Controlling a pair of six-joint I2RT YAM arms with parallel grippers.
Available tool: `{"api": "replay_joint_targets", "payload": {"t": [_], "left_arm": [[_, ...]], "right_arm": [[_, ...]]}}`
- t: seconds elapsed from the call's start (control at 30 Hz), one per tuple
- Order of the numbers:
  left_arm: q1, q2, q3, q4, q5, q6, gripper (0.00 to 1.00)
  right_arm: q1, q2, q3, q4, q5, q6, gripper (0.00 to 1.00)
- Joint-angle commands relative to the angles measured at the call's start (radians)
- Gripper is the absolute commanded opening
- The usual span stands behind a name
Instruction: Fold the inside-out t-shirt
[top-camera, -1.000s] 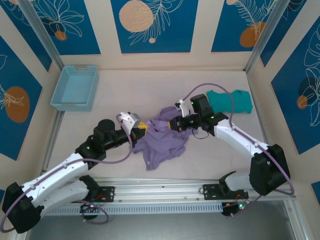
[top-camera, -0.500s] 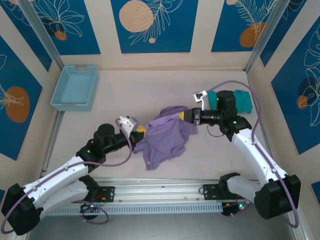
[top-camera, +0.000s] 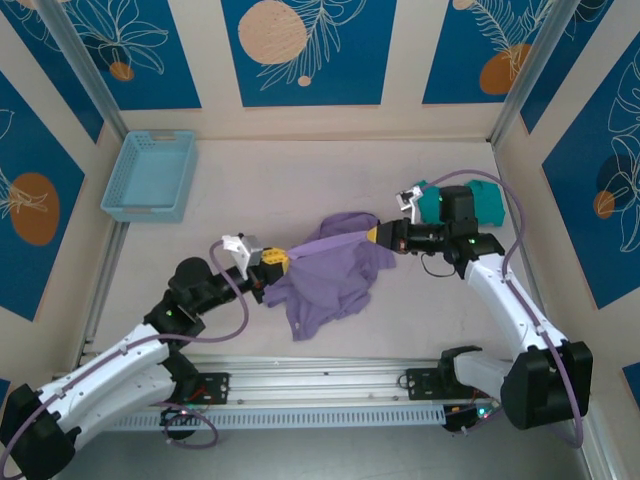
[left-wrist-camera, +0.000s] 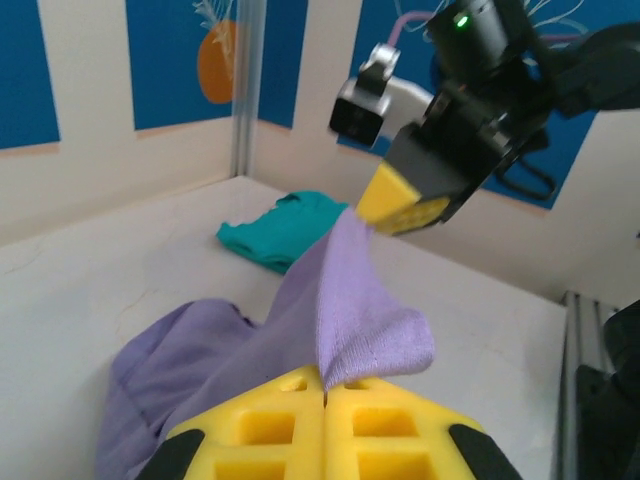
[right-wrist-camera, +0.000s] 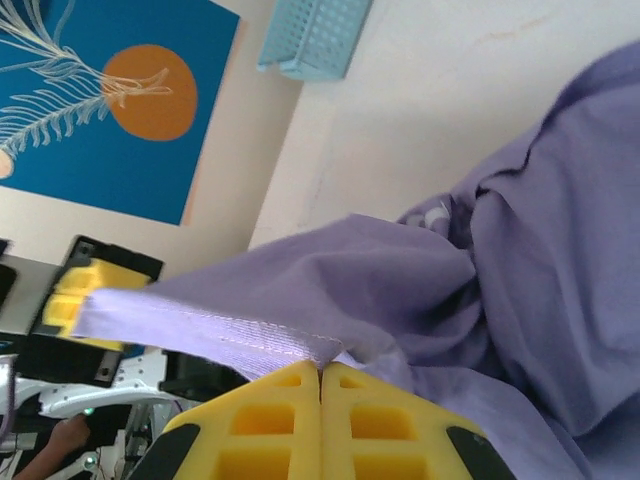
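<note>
At the near edge a rail (top-camera: 320, 385) ran across the table (top-camera: 270, 180), with both arm bases beside it. Just past it the t-shirt (top-camera: 335, 285) lay bunched around the middle of the table, most of it resting on the surface as a crumpled lavender heap. The left gripper (top-camera: 272, 258) sat at the heap's upper left. In the left wrist view its yellow pads (left-wrist-camera: 270, 430) were pressed together, pinching a fold of the t-shirt (left-wrist-camera: 340, 310). From that pinch a narrow band of the cloth ran up and to the right, raised off the table and stretched between the two grippers. The right gripper (top-camera: 378, 234) held the band's far end. In the right wrist view it (right-wrist-camera: 320, 375) was likewise clamped tight on a stitched hem, and the rest of the t-shirt (right-wrist-camera: 520, 250) hung in folds beyond. The left wrist view showed the right gripper (left-wrist-camera: 400, 205) nipping that same end. Behind the right gripper, near the right wall, the teal garment (top-camera: 487, 203) lay flat and apart from the t-shirt. Farthest back, in the left corner, stood the basket (top-camera: 152, 175), well apart from everything else
</note>
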Motion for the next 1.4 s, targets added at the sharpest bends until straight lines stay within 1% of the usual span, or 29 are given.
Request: {"api": "replay_joint_targets", "payload": {"t": [0.0,0.1,0.13,0.17,0.23,0.3,0.33,0.37,0.43,0.5,0.6,0.63,0.73,0.83,0.93,1.03,1.17,1.37], "left_arm": [[0.009,0.025,0.036,0.079,0.108,-0.056,0.0],[0.009,0.088,0.082,0.065,0.173,-0.074,0.0],[0.009,0.108,0.096,0.059,0.189,-0.077,0.0],[0.009,0.121,0.104,0.053,0.199,-0.081,0.0],[0.01,0.139,0.118,0.04,0.194,-0.089,0.0],[0.009,0.14,0.122,0.025,0.177,-0.094,0.0],[0.01,0.138,0.122,0.016,0.169,-0.093,0.0],[0.01,0.134,0.12,0.012,0.169,-0.091,0.0],[0.011,0.122,0.116,-0.004,0.174,-0.08,0.0],[0.013,0.108,0.115,-0.024,0.176,-0.068,0.0],[0.014,0.091,0.114,-0.047,0.196,-0.049,0.0],[0.014,0.085,0.114,-0.054,0.201,-0.043,0.0],[0.015,0.081,0.111,-0.059,0.224,-0.04,0.0],[0.015,0.085,0.11,-0.053,0.254,-0.04,0.0],[0.016,0.088,0.11,-0.056,0.26,-0.036,0.0],[0.016,0.08,0.108,-0.064,0.228,-0.035,0.0],[0.017,0.068,0.093,-0.05,0.168,-0.041,0.0],[0.019,0.083,0.073,-0.007,0.186,-0.041,0.0]], "right_arm": [[0.047,0.025,0.04,-0.069,0.049,-0.056,0.0],[0.112,0.041,0.045,-0.034,0.039,-0.082,0.0],[0.135,0.043,0.053,-0.041,0.061,-0.104,0.0],[0.155,0.043,0.062,-0.058,0.097,-0.128,0.03],[0.198,0.033,0.089,-0.121,0.24,-0.192,0.2],[0.245,-0.001,0.094,-0.156,0.407,-0.247,0.33],[0.264,-0.027,0.086,-0.152,0.466,-0.269,0.36],[0.279,-0.054,0.073,-0.138,0.498,-0.286,0.38],[0.313,-0.117,0.032,-0.073,0.511,-0.33,0.4],[0.347,-0.168,-0.012,0.003,0.469,-0.37,0.41],[0.408,-0.185,-0.045,0.083,0.325,-0.431,0.38],[0.436,-0.182,-0.053,0.105,0.301,-0.45,0.37],[0.508,-0.152,-0.053,0.141,0.301,-0.495,0.31],[0.546,-0.092,-0.031,0.164,0.35,-0.505,0.28],[0.575,-0.026,0.001,0.163,0.356,-0.524,0.24],[0.601,0.001,-0.01,0.161,0.355,-0.546,0.23],[0.639,-0.027,-0.084,0.224,0.353,-0.528,0.25],[0.721,0.004,-0.126,0.304,0.391,-0.492,0.24]]}}
